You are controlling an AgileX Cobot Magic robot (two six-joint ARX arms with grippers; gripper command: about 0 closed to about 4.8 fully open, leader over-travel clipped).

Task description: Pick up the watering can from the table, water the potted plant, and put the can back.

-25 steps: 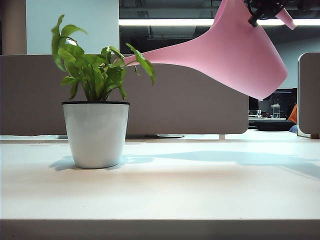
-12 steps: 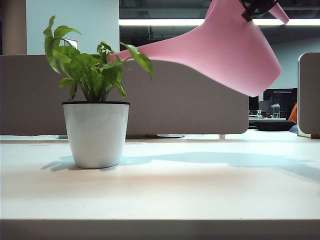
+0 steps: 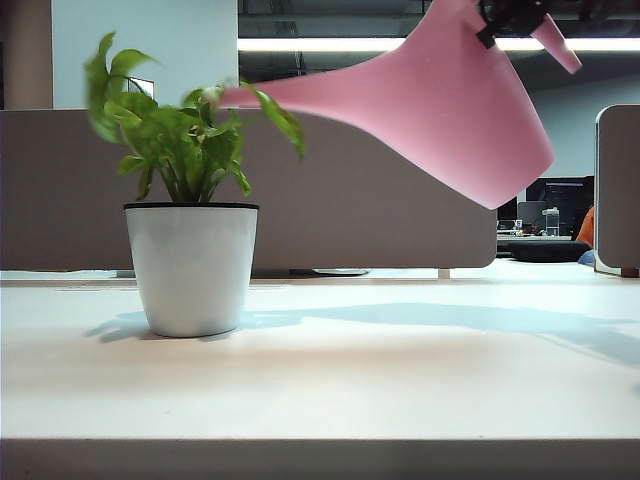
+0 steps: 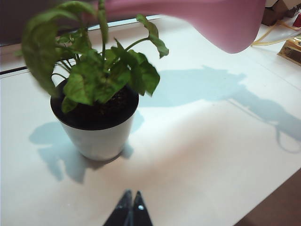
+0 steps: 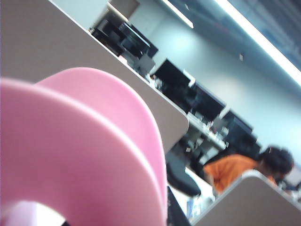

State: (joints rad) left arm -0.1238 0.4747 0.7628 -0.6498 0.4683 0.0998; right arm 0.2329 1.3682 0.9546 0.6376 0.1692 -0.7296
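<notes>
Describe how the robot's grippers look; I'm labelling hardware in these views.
Little shows. The left gripper appears as two slim glossy black fingers tapering to narrow tips. The right gripper is a dark black mechanism with ridged, knobbly edges near the exterior view's top. No cables, markings or arm links are visible.

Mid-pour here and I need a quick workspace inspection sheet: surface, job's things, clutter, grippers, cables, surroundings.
Surface: table, white, only shadows on it.
Job's things: watering can held in the air, tilted, spout tip among the leaves of the potted plant; plant upright in its white pot at the table's left in the exterior view.
Clutter: nothing seen on the table.
Grippers: right gripper shut on the can's handle at the top; left gripper shut, empty, low in front of the pot.
Cables: nothing seen.
Surroundings: grey partitions, monitors, a person in orange at a far desk.
</notes>
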